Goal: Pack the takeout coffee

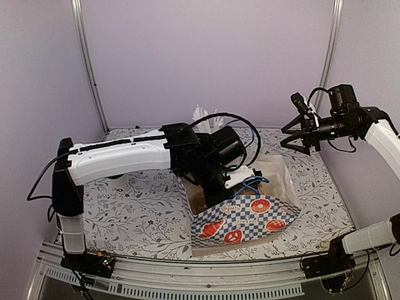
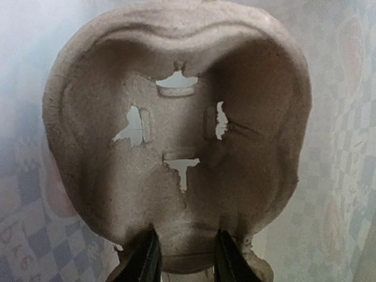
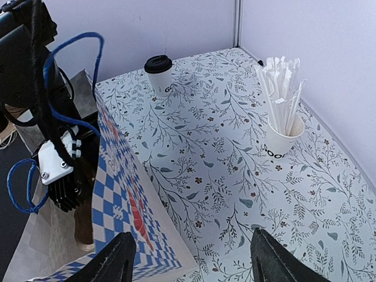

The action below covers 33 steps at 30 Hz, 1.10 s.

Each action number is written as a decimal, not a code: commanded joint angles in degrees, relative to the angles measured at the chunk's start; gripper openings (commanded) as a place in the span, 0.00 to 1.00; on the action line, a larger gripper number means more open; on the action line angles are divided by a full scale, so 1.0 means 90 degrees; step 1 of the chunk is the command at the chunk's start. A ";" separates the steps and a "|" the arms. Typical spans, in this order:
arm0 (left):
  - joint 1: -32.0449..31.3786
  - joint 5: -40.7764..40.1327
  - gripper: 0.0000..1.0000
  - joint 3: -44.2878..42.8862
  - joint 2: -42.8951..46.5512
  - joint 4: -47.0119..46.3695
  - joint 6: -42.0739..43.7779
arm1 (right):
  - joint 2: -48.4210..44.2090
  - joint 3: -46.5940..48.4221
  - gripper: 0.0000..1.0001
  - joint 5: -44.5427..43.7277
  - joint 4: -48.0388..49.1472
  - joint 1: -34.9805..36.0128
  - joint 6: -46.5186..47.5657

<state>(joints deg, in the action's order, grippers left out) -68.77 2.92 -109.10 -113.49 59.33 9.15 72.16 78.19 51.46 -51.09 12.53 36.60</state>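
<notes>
Pinches the pulp carrier (image 2: 106, 194) by its 6 o'clock rim with the left claw (image 2: 183, 258), down inside the checkered bag (image 1: 244, 222). Holds the right claw (image 3: 191, 264) spread above the counter (image 3: 223, 176). Has the takeout coffee (image 3: 160, 73) standing lidded at 11 o'clock in the right wrist view, outside the bag.

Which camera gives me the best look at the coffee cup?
The right wrist view: the coffee cup stands upright on the table, in clear sight. In the top view I cannot find it; the left arm may hide it. The left wrist view is filled by the cup carrier.
</notes>
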 commanded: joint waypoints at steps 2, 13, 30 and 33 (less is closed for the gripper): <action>0.0164 0.0142 0.23 -0.0267 -0.0504 0.0248 -0.0136 | -0.0640 -0.0913 0.70 -0.0461 0.1283 -0.0204 -0.0618; 0.0234 0.0109 0.23 -0.0523 -0.0555 0.0322 -0.0164 | -0.1307 -0.1352 0.70 0.0042 0.1283 -0.0248 -0.0525; 0.0278 0.0184 0.24 -0.0794 -0.0446 0.0565 -0.0354 | -0.0488 -0.0239 0.56 -0.0872 -0.0775 0.2155 0.0761; 0.0285 0.0174 0.23 -0.0795 -0.0428 0.0570 -0.0365 | -0.0272 -0.0184 0.55 -0.1042 -0.0819 0.2523 0.0788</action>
<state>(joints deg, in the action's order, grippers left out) -67.05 4.29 -114.76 -117.95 63.05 6.57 67.77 74.61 45.32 -55.48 31.40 41.76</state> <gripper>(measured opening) 0.285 0.553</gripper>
